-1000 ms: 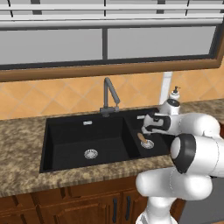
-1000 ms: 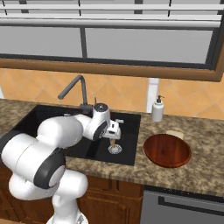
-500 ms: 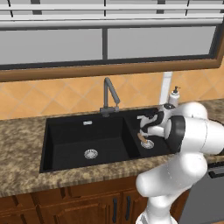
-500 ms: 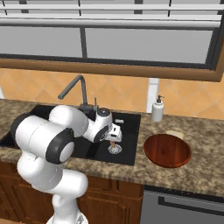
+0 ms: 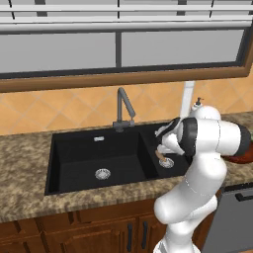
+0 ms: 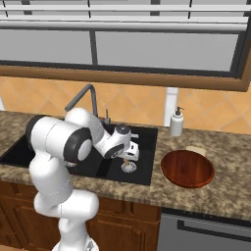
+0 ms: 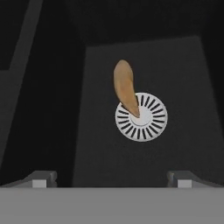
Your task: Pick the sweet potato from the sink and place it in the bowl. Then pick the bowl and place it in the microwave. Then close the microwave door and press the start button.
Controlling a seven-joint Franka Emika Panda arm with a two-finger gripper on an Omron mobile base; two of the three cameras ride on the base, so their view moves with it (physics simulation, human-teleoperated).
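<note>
The tan-orange sweet potato (image 7: pixel 124 87) lies on the floor of the narrower right basin of the black sink (image 5: pixel 99 153), one end resting on the round metal drain (image 7: pixel 141 117). My gripper (image 7: pixel 111 178) hangs directly above it, open, its fingertips (image 7: pixel 41 178) wide apart with nothing between them. From the left base view the hand hovers low over the potato (image 5: pixel 159 156) in that basin. The glossy reddish-brown bowl (image 6: pixel 187 168) sits on the counter just right of the sink, with nothing in it. The microwave and its door are out of view.
A dark grey faucet (image 5: pixel 123 106) rises behind the divider between the basins. A white soap dispenser (image 6: pixel 176 122) stands behind the bowl, with a small tan pad (image 6: pixel 196 149) beside it. Speckled granite counter (image 6: pixel 220 191) surrounds the sink; a dishwasher front (image 6: pixel 206 230) is below right.
The arm's elbow has swung round and risen while the hand stayed over the right basin, a little lower. The sweet potato and the bowl have not moved.
</note>
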